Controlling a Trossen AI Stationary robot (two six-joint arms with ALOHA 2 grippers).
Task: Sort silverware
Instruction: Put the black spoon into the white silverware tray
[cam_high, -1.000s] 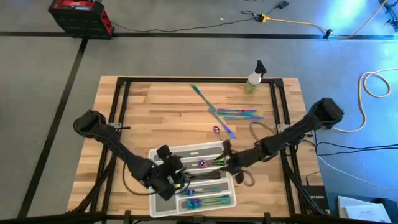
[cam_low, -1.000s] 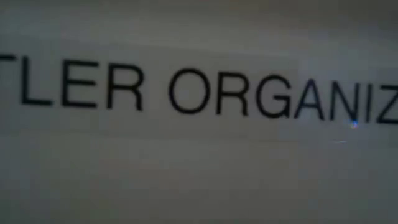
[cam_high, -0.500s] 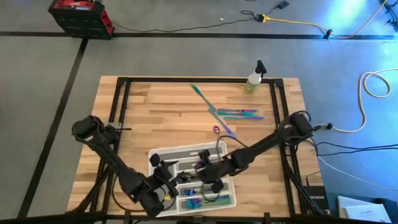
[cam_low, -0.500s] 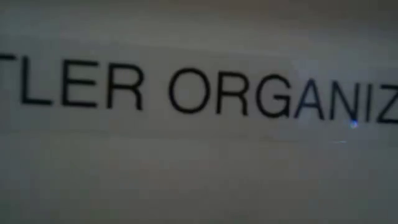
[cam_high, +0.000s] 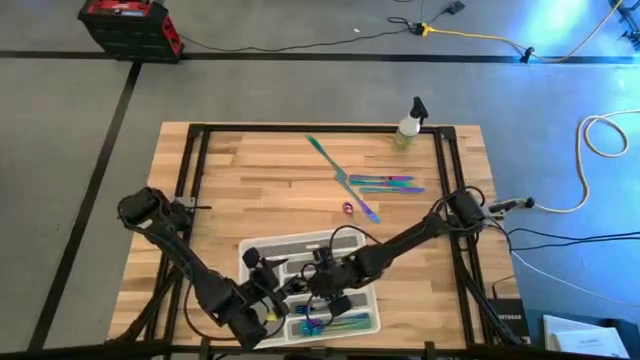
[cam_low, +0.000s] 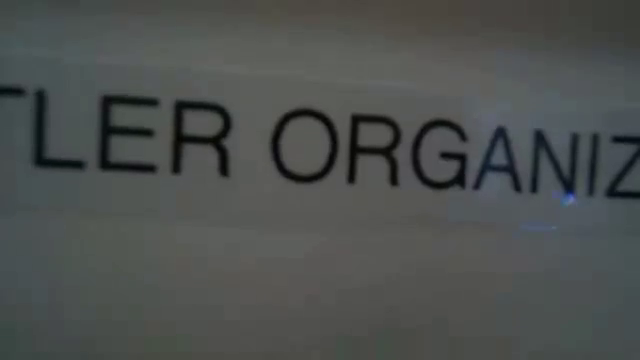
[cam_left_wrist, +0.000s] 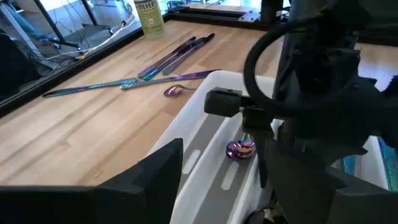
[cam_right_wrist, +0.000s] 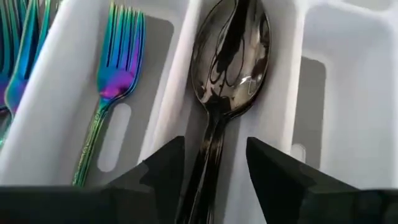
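We see the right gripper (cam_high: 322, 282) low in the middle of the high view, down inside the white tray (cam_high: 290, 244). Its two fingers (cam_right_wrist: 165, 165) are a little apart, with the handle of a dark spoon (cam_right_wrist: 230, 56) between them (we cannot tell if they touch it). The spoon lies in one slot. A rainbow fork (cam_right_wrist: 115, 74) lies in the slot next to it. The left gripper (cam_high: 262, 300) sits at the tray's lower left, its fingers apart and holding nothing. More silverware (cam_high: 375, 183) lies on the wooden table (cam_high: 240, 180), above the tray, near a spray bottle (cam_high: 409, 124).
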